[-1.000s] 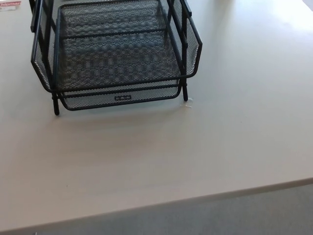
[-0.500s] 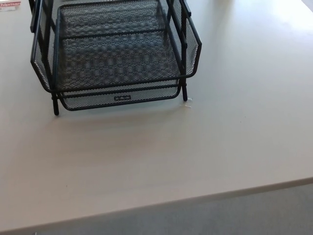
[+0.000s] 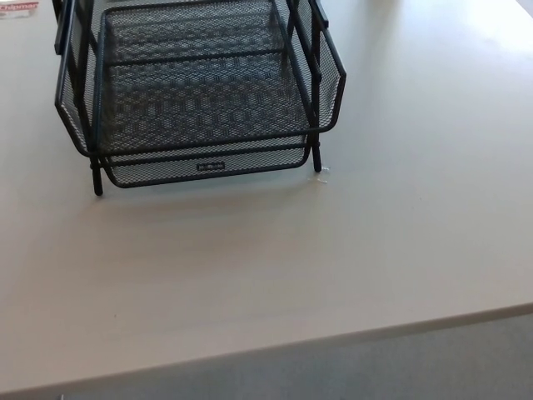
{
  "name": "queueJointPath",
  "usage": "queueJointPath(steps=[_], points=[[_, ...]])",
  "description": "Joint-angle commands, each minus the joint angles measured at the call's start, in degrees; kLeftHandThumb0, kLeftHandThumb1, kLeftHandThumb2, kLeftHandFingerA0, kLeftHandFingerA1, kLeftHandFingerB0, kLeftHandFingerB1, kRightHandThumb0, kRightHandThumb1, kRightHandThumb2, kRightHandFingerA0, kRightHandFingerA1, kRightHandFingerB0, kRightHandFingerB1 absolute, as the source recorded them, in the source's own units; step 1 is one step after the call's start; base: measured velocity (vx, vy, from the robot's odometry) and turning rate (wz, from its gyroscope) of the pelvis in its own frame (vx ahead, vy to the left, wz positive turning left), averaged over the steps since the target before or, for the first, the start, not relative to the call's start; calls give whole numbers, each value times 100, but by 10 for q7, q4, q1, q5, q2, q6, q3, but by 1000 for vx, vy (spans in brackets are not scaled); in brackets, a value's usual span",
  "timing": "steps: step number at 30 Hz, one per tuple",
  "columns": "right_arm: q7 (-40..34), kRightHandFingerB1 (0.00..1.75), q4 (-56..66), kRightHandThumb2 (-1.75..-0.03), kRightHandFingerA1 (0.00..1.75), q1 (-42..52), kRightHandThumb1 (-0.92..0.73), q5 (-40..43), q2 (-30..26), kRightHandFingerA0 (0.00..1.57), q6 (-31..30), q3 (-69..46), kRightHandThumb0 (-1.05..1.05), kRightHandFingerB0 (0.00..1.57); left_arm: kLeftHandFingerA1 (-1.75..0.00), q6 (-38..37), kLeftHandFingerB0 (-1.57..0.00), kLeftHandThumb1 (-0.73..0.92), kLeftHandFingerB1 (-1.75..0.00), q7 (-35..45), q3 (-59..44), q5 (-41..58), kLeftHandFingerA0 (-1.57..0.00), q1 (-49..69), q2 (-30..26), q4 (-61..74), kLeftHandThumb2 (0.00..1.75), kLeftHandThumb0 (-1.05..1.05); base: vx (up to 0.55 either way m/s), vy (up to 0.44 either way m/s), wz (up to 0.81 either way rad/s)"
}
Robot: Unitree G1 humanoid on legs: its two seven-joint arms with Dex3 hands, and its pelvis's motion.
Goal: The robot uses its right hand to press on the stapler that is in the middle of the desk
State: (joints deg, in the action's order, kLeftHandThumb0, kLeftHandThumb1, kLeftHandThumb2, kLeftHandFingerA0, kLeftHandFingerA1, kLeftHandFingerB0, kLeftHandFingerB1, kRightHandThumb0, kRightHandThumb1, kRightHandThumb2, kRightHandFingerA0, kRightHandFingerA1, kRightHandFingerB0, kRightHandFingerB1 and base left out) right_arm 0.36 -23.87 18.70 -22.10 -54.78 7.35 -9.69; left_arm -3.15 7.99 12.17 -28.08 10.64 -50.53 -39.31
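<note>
No stapler shows anywhere in the head view. Neither of my hands nor any part of my arms is in the picture. The pale beige desk (image 3: 275, 258) fills most of the frame, its front edge running along the bottom.
A black wire-mesh stacking letter tray (image 3: 200, 83) stands at the back left of the desk, its lower tier front (image 3: 208, 167) facing me. A small clear scrap (image 3: 323, 172) lies by its right front foot. A red-and-white label (image 3: 17, 8) peeks in at the top left corner. Grey floor (image 3: 375, 367) lies below the desk edge.
The whole picture has shifted very slightly to the right, so the camera moved a touch. Nothing on the desk has moved.
</note>
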Motion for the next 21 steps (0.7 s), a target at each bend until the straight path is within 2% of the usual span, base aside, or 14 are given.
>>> queueJointPath(steps=[1,2,3,6,7,9,10,11,14,15,16,19,20,21], points=[[-7,29,43,-58,31,-2,-57,-13,-26,22,-16,-40,-67,25,-27,0,0,56,-17,1,-6,-3,0,-1,-12,-9,98,-78,0,0,0],[-6,30,70,-59,39,-4,-62,-19,-33,20,-22,-55,-70,25,-23,4,-6,58,-14,4,-4,-5,-2,-2,-13,-9,98,-82,0,0,0],[-5,30,92,-59,43,-10,-62,-21,-39,22,-23,-67,-71,27,-27,4,0,56,-17,4,-4,-6,0,-3,-13,-9,98,-78,0,0,0],[12,31,133,-58,43,-37,-59,-18,-39,21,-39,-86,-67,29,-23,8,-6,58,-14,6,-3,-7,-2,-1,-14,-5,97,-81,0,0,0],[26,32,158,-58,45,-50,-57,-11,-38,21,-54,-92,-68,30,-27,6,0,57,-17,3,-3,-7,0,0,-14,-6,98,-79,0,0,0],[34,32,182,-58,47,-76,-56,-11,-39,21,-54,-94,-67,30,-27,2,0,56,-17,-1,-3,-8,0,-1,-13,-9,98,-79,0,0,0],[18,33,190,-57,47,-121,-53,-31,-42,29,-40,-76,-70,35,-27,1,0,56,-17,-3,-3,-8,0,-1,-12,-11,98,-79,0,0,0],[51,33,233,-57,47,-157,-53,-29,-42,25,-71,-60,-70,31,-27,4,0,56,-17,1,-5,-6,0,2,-14,-4,98,-79,0,0,0],[81,32,252,-57,46,-182,-54,-25,-40,21,-88,-49,-70,28,-26,10,0,57,-17,7,-7,-4,0,7,-16,6,97,-78,0,0,0],[81,31,263,-58,45,-218,-55,-36,-33,23,-79,-23,-69,28,-26,3,0,57,-17,4,-7,-4,0,5,-15,-2,97,-78,0,0,0],[95,33,272,-59,42,-247,-60,-56,-31,18,-93,4,-73,21,-26,1,0,57,-17,4,-7,-3,0,4,-14,-5,97,-78,0,0,0],[98,33,295,-59,46,-260,-63,-68,-21,13,-97,27,-74,17,-27,-1,0,56,-18,1,-8,-1,0,7,-11,-6,97,-78,0,0,0],[116,50,306,-97,52,-273,-35,-75,-21,0,-112,43,-40,0,-26,-2,0,56,-18,1,-11,2,0,10,-11,-2,96,-76,0,0,0],[113,33,311,-60,42,-275,-65,-72,-16,12,-111,45,-76,14,-27,0,0,56,-18,3,-11,1,0,10,-11,-2,96,-76,0,0,0]])
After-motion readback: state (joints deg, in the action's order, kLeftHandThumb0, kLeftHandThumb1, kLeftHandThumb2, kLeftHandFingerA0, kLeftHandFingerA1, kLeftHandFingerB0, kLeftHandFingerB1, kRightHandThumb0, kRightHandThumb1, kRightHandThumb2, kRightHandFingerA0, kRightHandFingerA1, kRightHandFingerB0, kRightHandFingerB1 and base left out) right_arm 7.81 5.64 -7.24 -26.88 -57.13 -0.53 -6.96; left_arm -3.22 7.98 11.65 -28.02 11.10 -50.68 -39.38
